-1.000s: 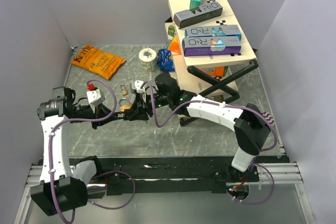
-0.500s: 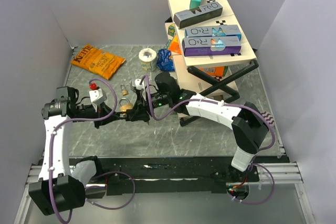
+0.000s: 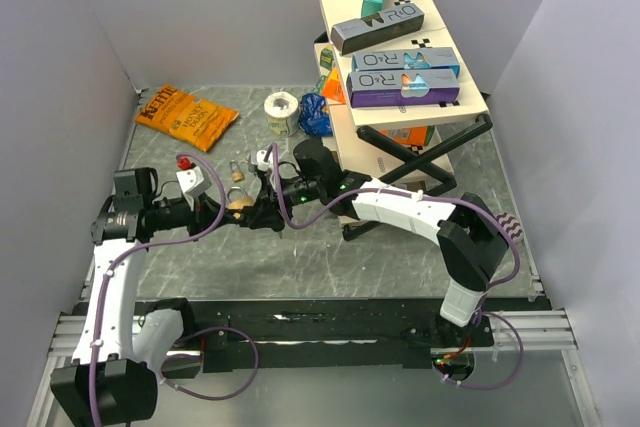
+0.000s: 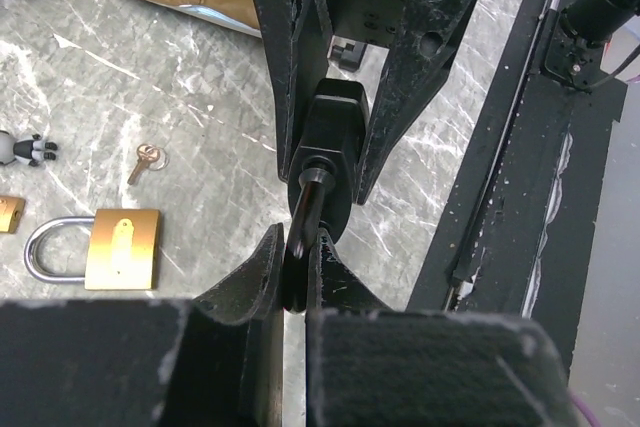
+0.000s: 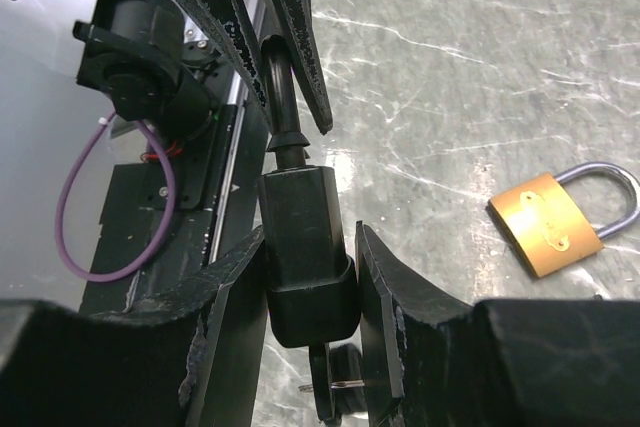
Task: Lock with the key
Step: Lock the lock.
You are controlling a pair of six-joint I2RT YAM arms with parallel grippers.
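Note:
A black padlock (image 5: 305, 247) is clamped between my right gripper's (image 5: 310, 230) fingers, above the marble table. It also shows in the left wrist view (image 4: 330, 147). My left gripper (image 4: 298, 237) is shut on the head of a dark key (image 4: 305, 202), and the key's shaft sits in the padlock's keyhole. The key also shows in the right wrist view (image 5: 283, 97), held by the left fingers. In the top view the left gripper (image 3: 228, 212) and the right gripper (image 3: 262, 212) meet tip to tip at the table's left middle.
A brass padlock (image 4: 110, 247) and a small loose key (image 4: 145, 159) lie on the table beside the grippers. A chip bag (image 3: 186, 117), a tape roll (image 3: 281, 110), a blue bag (image 3: 315, 115) and a stand stacked with boxes (image 3: 400, 47) are at the back.
My left arm's elbow has swung down and to the left and its wrist has turned, still holding the key in the padlock. The right arm has barely moved.

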